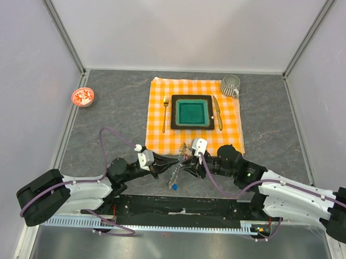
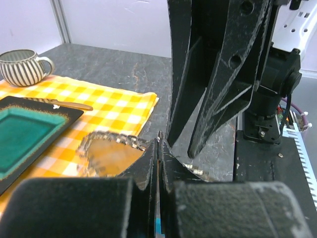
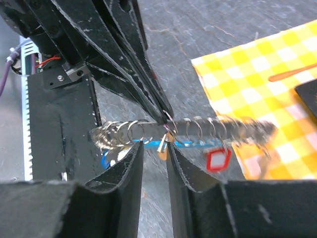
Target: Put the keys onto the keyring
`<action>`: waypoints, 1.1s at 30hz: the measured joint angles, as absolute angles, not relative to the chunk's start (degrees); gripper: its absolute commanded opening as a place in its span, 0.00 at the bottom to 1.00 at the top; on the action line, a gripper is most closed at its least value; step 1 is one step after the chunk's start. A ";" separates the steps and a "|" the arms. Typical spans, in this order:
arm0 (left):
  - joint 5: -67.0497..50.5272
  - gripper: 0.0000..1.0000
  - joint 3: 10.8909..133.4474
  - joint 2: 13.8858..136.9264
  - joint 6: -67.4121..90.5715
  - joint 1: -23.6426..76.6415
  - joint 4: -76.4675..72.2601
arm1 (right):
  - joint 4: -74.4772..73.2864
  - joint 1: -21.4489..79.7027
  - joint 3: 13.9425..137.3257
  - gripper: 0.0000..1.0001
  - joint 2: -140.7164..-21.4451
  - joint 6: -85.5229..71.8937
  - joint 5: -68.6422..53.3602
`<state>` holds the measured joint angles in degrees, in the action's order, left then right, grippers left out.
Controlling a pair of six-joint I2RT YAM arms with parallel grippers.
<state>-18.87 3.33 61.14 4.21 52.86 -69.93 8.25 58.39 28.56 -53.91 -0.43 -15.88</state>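
The keyring (image 1: 176,174) is a silvery wire with a cyan-blue clip. It hangs between both grippers in front of the checked cloth. In the right wrist view the keyring (image 3: 198,128) carries several small rings, a red-tagged key (image 3: 218,160) and a small brass-yellow key (image 3: 163,145). My left gripper (image 3: 166,116) is shut on the wire from the side. In its own view the left gripper (image 2: 159,141) has its jaws pressed together, with a cyan sliver between them. My right gripper (image 3: 154,146) is open just below the wire, and the yellow key hangs between its tips.
An orange checked cloth (image 1: 161,140) lies behind the grippers. On it are a black tray with a teal dish (image 1: 192,112), a fork (image 1: 165,113) and a knife (image 1: 217,112). A striped mug (image 1: 230,85) stands at back right. A red-and-white dish (image 1: 82,96) is far left.
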 measured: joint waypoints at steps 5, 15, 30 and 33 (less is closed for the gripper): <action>-18.50 0.02 3.33 61.14 4.21 52.86 -70.50 | 1.45 56.99 30.26 0.36 -49.23 1.26 -12.75; -19.64 0.02 3.33 60.69 4.23 52.86 -70.65 | -0.95 52.16 30.96 0.36 -50.02 3.33 -16.58; -22.06 0.02 3.33 60.69 4.23 52.86 -70.74 | 4.19 52.14 31.24 0.36 -53.74 4.27 -22.96; -22.65 0.02 3.36 60.71 4.23 52.86 -70.81 | 4.78 52.14 31.24 0.36 -53.74 4.29 -23.79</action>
